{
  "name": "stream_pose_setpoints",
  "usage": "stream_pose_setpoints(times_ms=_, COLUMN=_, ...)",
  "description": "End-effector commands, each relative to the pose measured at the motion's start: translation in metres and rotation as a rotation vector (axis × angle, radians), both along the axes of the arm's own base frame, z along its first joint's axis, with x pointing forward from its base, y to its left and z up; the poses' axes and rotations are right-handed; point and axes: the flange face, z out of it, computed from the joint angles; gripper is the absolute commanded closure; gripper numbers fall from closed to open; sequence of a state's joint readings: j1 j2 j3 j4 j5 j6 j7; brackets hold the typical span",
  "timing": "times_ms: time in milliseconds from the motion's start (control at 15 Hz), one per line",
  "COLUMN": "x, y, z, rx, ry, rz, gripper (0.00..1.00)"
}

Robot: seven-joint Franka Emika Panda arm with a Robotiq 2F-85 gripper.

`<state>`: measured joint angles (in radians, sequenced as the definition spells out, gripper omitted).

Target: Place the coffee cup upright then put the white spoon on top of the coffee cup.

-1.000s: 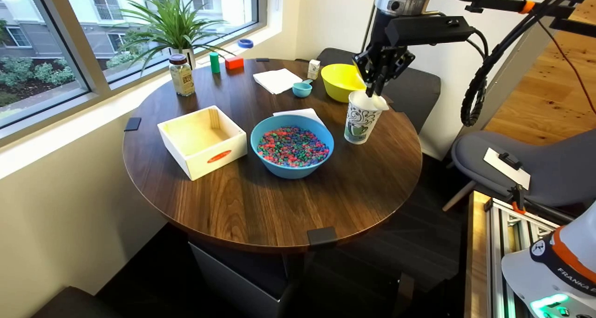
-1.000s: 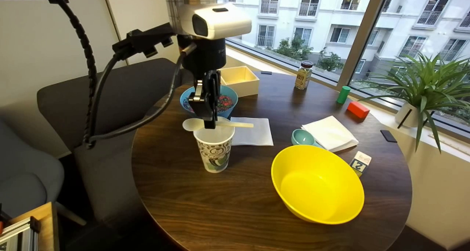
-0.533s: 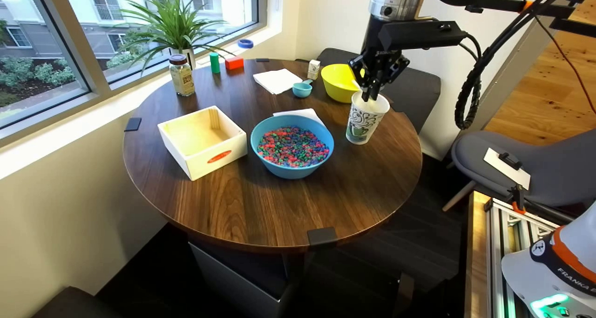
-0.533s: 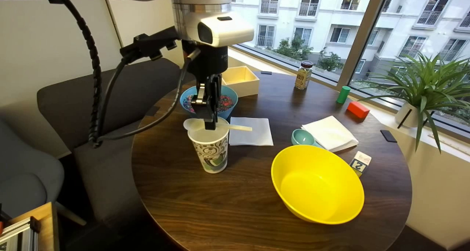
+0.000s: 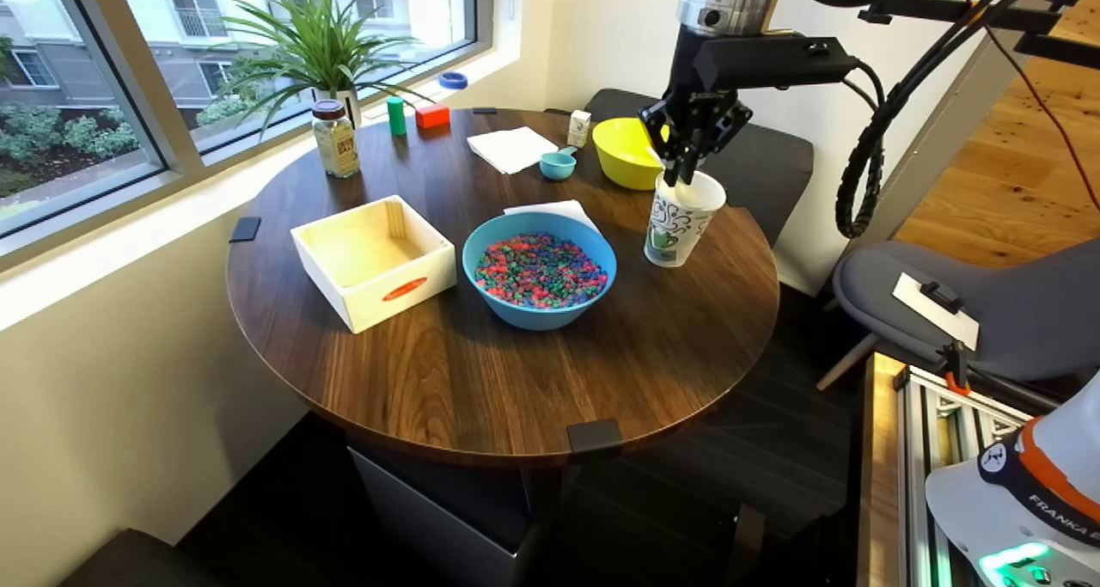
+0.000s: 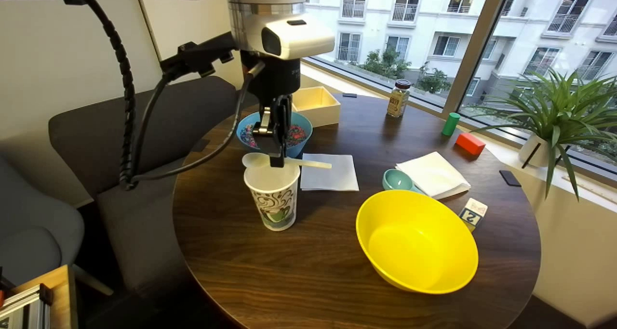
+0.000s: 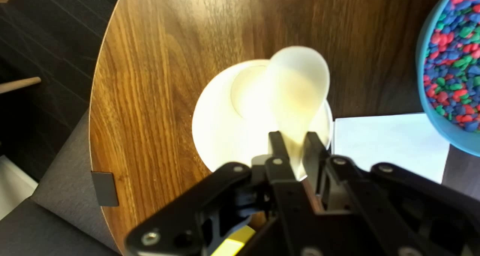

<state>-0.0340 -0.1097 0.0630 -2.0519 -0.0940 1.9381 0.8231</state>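
Note:
The coffee cup (image 6: 274, 206), white with a dark swirl and green print, stands upright on the table in both exterior views. Its mouth faces up at the wrist camera. My gripper (image 7: 292, 138) is above the cup's rim, its fingers closed around the handle of the white spoon (image 7: 298, 81). In an exterior view the spoon lies level across the cup's mouth, bowl on one side, handle tip (image 6: 318, 164) reaching past the rim. Whether the spoon touches the rim cannot be told. The fingers hide part of the handle.
Close to the cup are a yellow bowl (image 6: 419, 247), a blue bowl (image 5: 540, 317) of coloured pellets and a folded napkin (image 6: 332, 172). Farther off are a wooden box (image 5: 404, 290), a teal measuring cup (image 6: 397, 180), a jar (image 5: 335, 144) and a letter block (image 6: 473, 213). The table edge (image 7: 92, 136) curves near the cup.
The cup has slid a little away from the spoon's handle end, still standing. The gripper with the spoon has shifted slightly, dipping and then rising a touch. The grip is unchanged.

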Motion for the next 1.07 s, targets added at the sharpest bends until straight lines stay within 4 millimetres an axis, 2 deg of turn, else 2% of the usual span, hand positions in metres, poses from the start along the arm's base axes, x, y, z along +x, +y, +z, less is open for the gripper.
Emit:
stream_pose_setpoints(times_ms=0, x=-0.001, y=0.005, z=0.002, rx=0.02, ry=0.007, rz=-0.024, gripper=0.94)
stream_pose_setpoints(times_ms=467, x=-0.01, y=0.007, z=0.007, rx=0.039, ry=0.026, rz=-0.102, gripper=0.94)
stream_pose_setpoints(times_ms=1000, x=-0.016, y=0.001, z=0.008, rx=-0.001, ry=0.024, rz=-0.17, gripper=0.94)
